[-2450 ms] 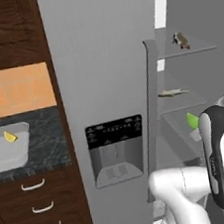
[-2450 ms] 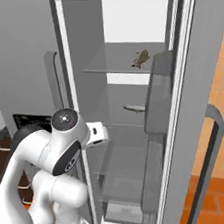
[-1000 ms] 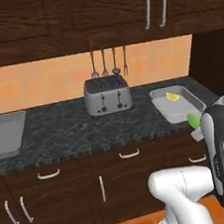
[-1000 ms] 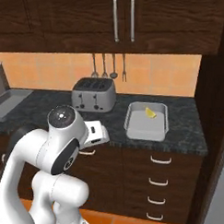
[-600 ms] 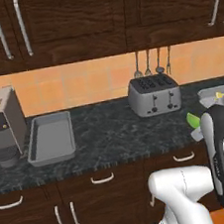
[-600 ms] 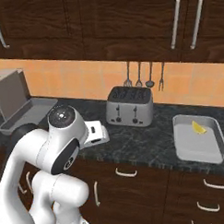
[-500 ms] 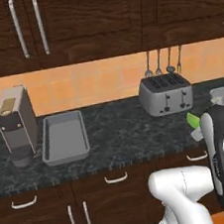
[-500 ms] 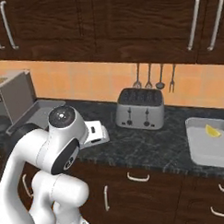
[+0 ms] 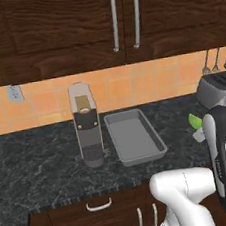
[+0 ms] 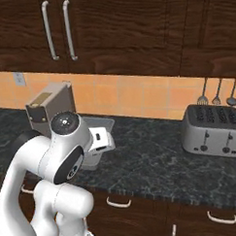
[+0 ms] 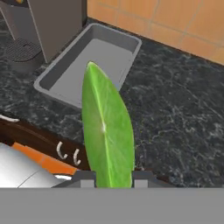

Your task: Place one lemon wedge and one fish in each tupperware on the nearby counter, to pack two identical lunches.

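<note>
Green lemon wedge (image 11: 107,140) centre frame in hand view, upright, clamped in closed hand (image 11: 110,175). Grey tupperware (image 11: 89,61) upper left on black bench (image 11: 175,100), just beside coffee machine (image 9: 86,123). Toaster (image 10: 211,130) at right.

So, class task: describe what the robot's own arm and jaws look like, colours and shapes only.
The arm is glossy white with rounded, tube-like links, and dark grey discs cap its joints. A dark strip runs down one link in the left base view. The gripper ends in two small, dark grey, square-ended jaws. No cables are visible.
</note>
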Controlling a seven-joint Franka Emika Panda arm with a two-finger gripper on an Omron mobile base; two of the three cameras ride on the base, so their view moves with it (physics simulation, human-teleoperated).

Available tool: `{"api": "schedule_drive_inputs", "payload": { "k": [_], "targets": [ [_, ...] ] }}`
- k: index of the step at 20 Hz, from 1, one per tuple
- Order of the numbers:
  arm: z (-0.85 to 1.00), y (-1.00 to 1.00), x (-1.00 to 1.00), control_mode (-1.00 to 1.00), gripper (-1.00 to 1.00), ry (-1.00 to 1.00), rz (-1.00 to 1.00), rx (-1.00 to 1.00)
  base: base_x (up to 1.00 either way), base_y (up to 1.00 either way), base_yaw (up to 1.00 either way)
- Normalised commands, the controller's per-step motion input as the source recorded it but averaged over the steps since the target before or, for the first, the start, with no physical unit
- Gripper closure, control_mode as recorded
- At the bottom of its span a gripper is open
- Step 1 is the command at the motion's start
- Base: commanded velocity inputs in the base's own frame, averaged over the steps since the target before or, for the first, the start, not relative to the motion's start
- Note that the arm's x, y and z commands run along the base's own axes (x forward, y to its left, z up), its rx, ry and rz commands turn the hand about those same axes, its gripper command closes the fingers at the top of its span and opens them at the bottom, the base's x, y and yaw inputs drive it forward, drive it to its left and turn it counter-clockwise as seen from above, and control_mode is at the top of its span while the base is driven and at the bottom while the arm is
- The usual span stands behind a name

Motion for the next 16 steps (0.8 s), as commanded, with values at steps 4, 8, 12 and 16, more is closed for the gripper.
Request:
{"api": "schedule_drive_inputs", "payload": {
  "k": [4,8,12,16],
  "targets": [
    [0.0,0.0,0.0,1.0,1.0,0.0,0.0,0.0,0.75,1.0,0.0],
    [-0.93,0.64,0.78,-1.0,1.0,0.09,0.0,-0.19,0.0,0.0,0.0],
    [-0.67,0.0,0.84,-1.0,1.0,0.0,0.0,-0.03,0.0,0.0,0.0],
    [-0.56,-0.19,1.0,-1.0,1.0,0.05,0.0,0.03,0.0,0.0,0.0]
  ]
}}
